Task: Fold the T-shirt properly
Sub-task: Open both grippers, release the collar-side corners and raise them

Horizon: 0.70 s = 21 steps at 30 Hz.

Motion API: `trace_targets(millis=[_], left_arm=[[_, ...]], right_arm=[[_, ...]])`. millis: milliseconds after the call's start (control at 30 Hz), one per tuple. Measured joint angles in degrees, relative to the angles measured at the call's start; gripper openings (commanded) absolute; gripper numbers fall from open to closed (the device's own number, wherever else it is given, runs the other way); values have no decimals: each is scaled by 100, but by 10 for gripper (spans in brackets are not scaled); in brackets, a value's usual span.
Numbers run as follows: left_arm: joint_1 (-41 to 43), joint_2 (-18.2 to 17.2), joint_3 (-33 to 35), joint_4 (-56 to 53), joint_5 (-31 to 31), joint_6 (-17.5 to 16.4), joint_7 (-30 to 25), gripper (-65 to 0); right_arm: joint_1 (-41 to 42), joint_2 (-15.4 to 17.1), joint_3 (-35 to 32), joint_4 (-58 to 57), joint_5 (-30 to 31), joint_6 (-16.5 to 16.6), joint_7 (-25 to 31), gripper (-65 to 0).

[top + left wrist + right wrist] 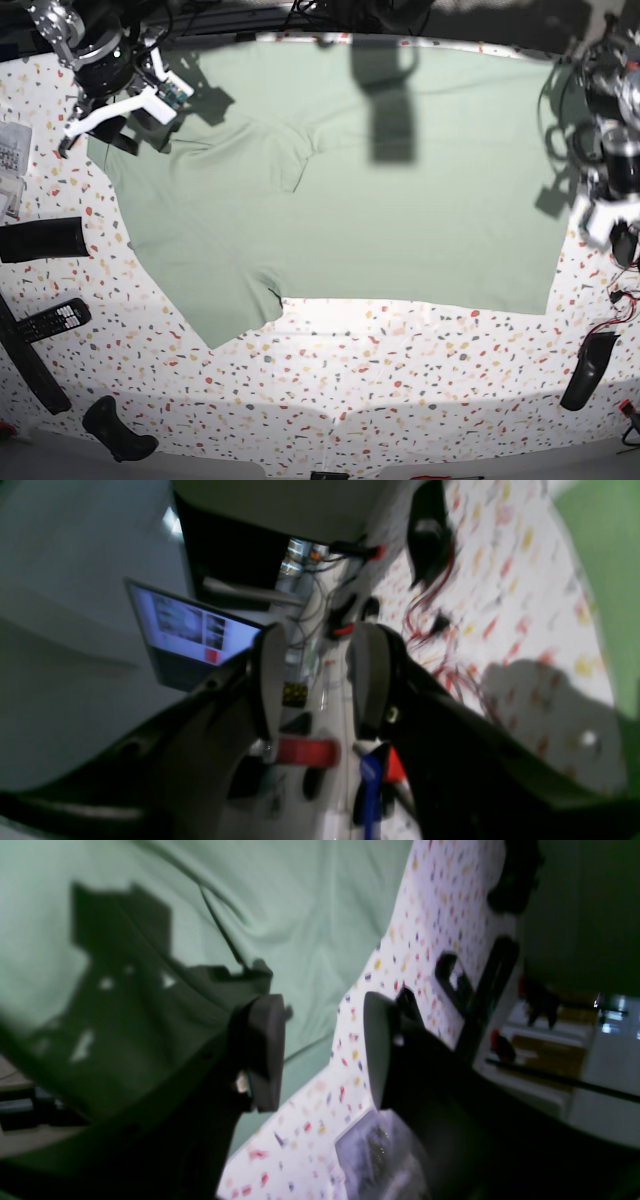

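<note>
— Grippers first: how do they stand?

— Left gripper (315,680) has its jaws parted with nothing between them; through the gap its wrist camera shows only blurred floor clutter, with a laptop's lit screen off to the left of the jaws. Right gripper (325,1050) is likewise spread, its two dark pads (267,1050) apart, with no cloth caught between them.

— Where are the arms?

— In the base view the right arm (110,70) sits at the top left, over the shirt's upper left corner. The left arm (610,170) is at the far right edge, just beside the shirt's right side.

— And the T-shirt?

— T-shirt (340,190), pale sage green, lies spread flat over the speckled table (400,370), covering most of its upper half. One sleeve juts down at the lower left, and a soft crease runs near the upper middle. Arm shadows fall on the cloth at the top.

— Anything else on the table?

— A remote control (50,320) and a dark flat bar (42,240) lie to the left of the shirt, well apart from it. A dark handle-like object (585,372) rests at the lower right, with red wires (625,290) near it.
</note>
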Motion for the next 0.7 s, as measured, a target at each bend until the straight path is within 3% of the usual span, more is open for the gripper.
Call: trace_targets(millis=[267, 367, 567, 700], left_arm=[[-1908, 2, 0, -249, -2750, -1163, -455, -460], [-2481, 33, 2, -809, -3456, -1547, -612, -463], [-3519, 44, 7, -2343, -4811, -2636, -621, -463], [-4262, 144, -2, -3401, -5952, -3021, -146, -463]], right_arm=[[-4, -7, 0, 0, 0, -2, 151, -398], [-4, -98, 2, 0, 2, -2, -127, -398], [9, -861, 2, -2, -498, -42, -219, -398], [7, -1751, 2, -2, -933, -398, -330, -398]])
